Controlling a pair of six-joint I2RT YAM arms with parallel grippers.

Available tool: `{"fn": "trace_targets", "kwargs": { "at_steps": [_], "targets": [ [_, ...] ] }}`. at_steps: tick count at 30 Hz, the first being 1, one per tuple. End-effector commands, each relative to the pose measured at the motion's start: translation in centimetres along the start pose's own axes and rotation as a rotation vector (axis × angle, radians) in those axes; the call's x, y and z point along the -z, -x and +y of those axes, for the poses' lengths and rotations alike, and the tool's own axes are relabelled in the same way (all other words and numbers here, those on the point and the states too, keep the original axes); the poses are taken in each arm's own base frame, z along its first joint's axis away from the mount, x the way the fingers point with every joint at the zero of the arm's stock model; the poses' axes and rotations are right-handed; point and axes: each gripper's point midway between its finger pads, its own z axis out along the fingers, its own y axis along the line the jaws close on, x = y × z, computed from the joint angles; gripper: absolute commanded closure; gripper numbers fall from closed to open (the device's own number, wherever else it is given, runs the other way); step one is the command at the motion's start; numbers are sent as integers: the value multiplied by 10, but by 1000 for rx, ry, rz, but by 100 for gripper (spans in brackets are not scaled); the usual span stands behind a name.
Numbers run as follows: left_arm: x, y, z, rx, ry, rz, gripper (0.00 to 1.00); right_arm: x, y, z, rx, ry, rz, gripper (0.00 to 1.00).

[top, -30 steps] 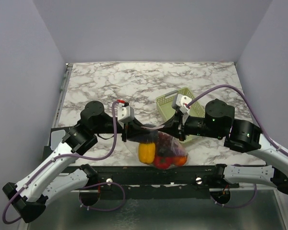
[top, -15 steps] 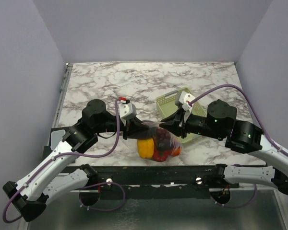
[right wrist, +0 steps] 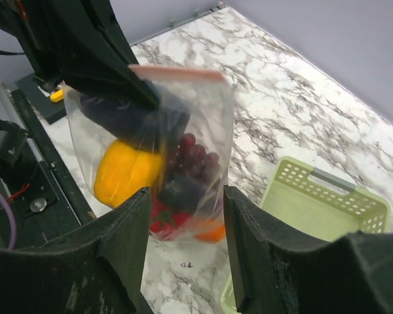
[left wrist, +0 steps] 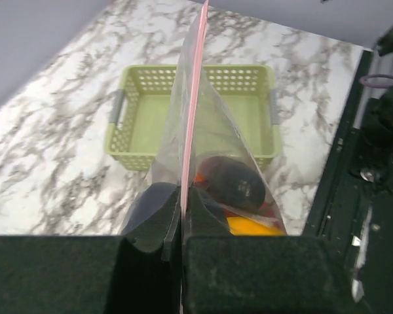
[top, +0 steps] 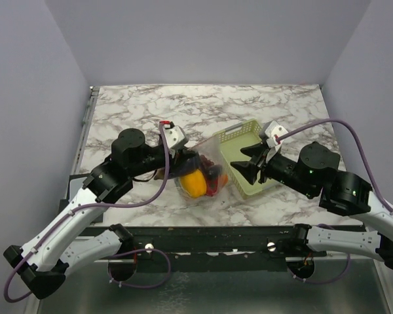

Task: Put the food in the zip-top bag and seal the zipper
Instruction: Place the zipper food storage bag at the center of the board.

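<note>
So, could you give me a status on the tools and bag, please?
Left tool shut on zipper. Right tool open, off bag. Food inside. Basket alongside, nothing blocking.

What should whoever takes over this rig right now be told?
Left hand: shut on the zipper at one end of the zip-top bag, holding it up.
Right hand: open, apart from the bag, over the basket.
Food: all visible pieces are inside the bag.
Done: loading.
Left: check that the zipper is pressed shut along its whole length. It looks closed, but I cannot tell for sure.
</note>
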Motion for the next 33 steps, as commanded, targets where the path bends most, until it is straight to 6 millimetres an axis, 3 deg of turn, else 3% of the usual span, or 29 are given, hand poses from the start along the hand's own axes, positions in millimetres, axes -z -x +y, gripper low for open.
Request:
{"fn": "trace_targets", "kwargs": {
  "at_steps": [1, 8, 12, 20, 27, 33],
  "targets": [
    [9, 43, 43, -112, 219, -77, 100, 5, -10, -15, 2, -84, 15, 46],
    [-3, 32, 84, -192, 376, 38, 100, 8, -14, -20, -7, -108, 1, 45],
    [-9, 16, 113, -248, 490, 139, 100, 7, -16, -18, -9, -99, 4, 45],
    [-1, -5, 174, -384, 806, 288, 100, 7, -20, -15, -11, -81, 9, 44],
    [13, -1, 206, -556, 994, 374, 100, 13, -21, -14, -27, -75, -7, 44],
    [17, -11, 225, -616, 1055, 426, 100, 19, -20, -14, -39, -68, -25, 44]
  ]
}}
